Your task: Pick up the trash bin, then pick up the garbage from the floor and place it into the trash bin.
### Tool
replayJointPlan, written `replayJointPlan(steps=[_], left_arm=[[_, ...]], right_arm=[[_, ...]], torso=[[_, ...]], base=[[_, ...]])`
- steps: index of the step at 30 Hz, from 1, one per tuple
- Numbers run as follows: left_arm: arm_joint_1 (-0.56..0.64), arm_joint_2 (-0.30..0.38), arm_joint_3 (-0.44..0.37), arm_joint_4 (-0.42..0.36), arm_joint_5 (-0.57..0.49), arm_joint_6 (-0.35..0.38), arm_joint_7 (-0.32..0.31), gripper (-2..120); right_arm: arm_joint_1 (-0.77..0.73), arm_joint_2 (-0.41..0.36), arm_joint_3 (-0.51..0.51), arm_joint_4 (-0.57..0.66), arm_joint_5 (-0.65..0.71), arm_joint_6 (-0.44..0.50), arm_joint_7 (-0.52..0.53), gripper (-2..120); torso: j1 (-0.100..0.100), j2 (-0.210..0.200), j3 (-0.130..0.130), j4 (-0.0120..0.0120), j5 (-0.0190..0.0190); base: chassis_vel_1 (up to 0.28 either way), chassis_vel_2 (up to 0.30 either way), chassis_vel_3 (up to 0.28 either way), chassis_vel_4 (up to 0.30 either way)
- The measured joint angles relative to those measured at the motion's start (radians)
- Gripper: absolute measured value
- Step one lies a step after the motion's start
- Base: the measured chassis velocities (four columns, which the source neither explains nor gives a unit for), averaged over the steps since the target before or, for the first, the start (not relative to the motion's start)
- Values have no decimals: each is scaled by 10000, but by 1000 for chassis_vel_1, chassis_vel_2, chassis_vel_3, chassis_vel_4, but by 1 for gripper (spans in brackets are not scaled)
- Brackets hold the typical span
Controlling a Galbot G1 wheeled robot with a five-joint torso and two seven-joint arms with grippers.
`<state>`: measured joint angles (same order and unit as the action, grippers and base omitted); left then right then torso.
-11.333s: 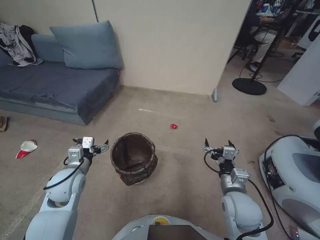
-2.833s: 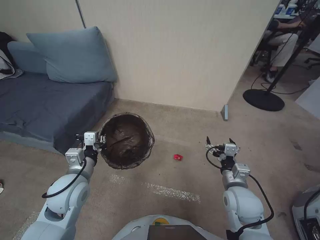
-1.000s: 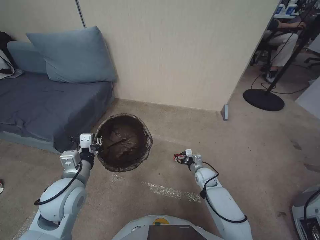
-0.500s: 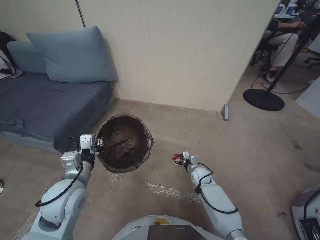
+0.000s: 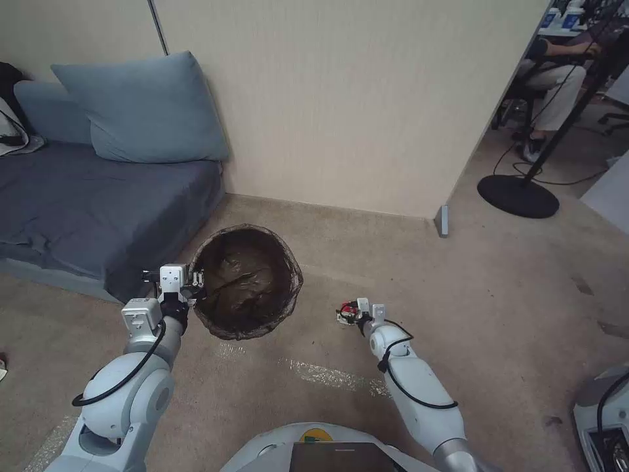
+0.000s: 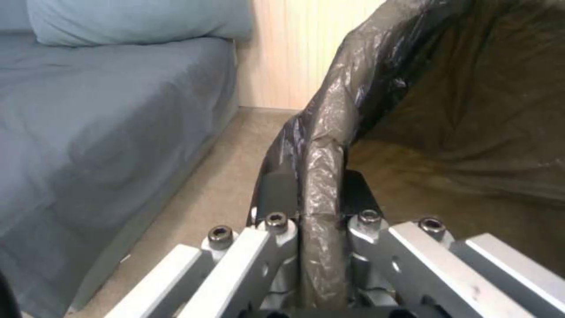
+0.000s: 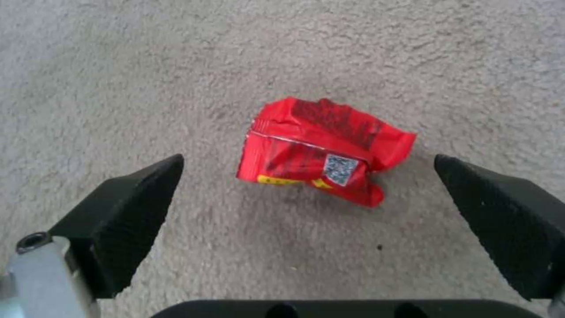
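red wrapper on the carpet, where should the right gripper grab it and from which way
Probably at a slant from above, closing across the crumpled middle of the red wrapper. It sits puffed up on the carpet, so its sides are exposed. The right gripper is open with a finger on each side of it. The left gripper holds the trash bin by its rim.
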<state>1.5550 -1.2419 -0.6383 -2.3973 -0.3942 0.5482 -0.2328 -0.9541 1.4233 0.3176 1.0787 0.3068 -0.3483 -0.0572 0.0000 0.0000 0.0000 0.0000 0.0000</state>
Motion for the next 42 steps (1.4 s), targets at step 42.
replayJointPlan(steps=[42], left_arm=[[-32,-28,64,76,22,-30,57,4]], right_arm=[[802,474,261,-1330,-216,256,358,100]], torso=[[0,0,0,0,0]], base=[[0,0,0,0]])
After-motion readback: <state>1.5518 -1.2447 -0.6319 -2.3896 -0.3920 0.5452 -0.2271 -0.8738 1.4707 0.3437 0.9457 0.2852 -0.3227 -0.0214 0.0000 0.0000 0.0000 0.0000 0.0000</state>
